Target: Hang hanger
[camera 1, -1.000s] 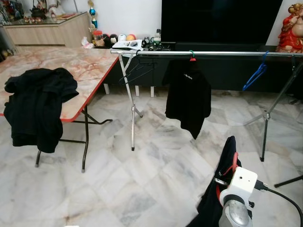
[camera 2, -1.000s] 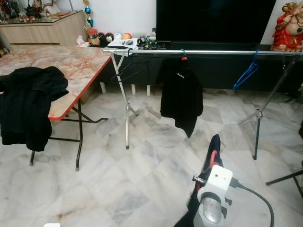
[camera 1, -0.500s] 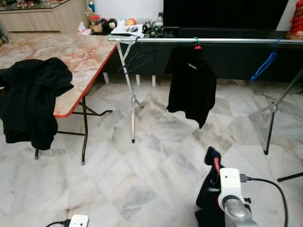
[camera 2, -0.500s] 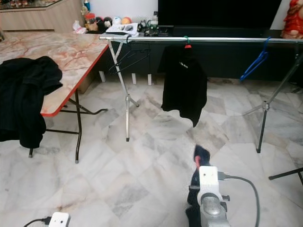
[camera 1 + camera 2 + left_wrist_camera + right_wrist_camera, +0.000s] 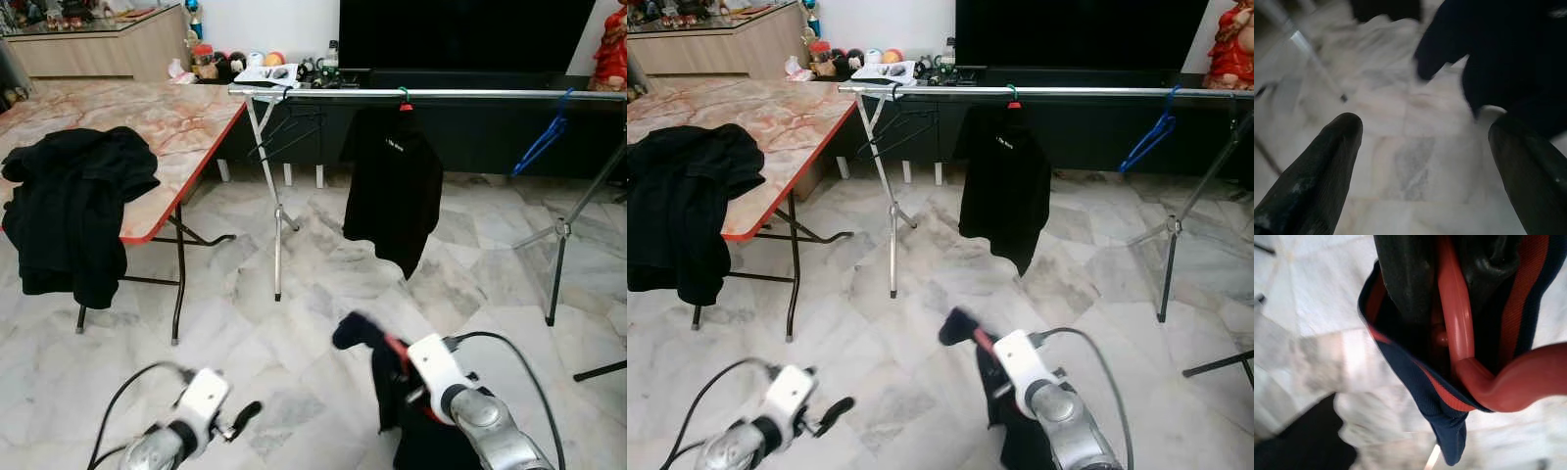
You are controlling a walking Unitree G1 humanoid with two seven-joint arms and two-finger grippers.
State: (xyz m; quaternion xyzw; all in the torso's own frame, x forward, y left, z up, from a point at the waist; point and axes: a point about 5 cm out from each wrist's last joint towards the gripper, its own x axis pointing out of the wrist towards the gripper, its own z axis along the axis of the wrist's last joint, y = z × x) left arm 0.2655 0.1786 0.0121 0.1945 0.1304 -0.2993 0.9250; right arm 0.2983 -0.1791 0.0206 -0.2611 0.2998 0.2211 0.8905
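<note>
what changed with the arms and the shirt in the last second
The right gripper, still shut on the red hanger with its dark shirt, swung left. The left gripper rose into view, jaws open. The rail and its black shirt stayed put.

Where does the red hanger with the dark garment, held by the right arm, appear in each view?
Left eye view: red hanger low, right of centre, at the right tool.
Right eye view: low centre, dark garment draping below.
Left wrist view: the garment alone, beyond the open left tool.
Right wrist view: hanger clamped close up.
Shared landmark: marble floor.
</note>
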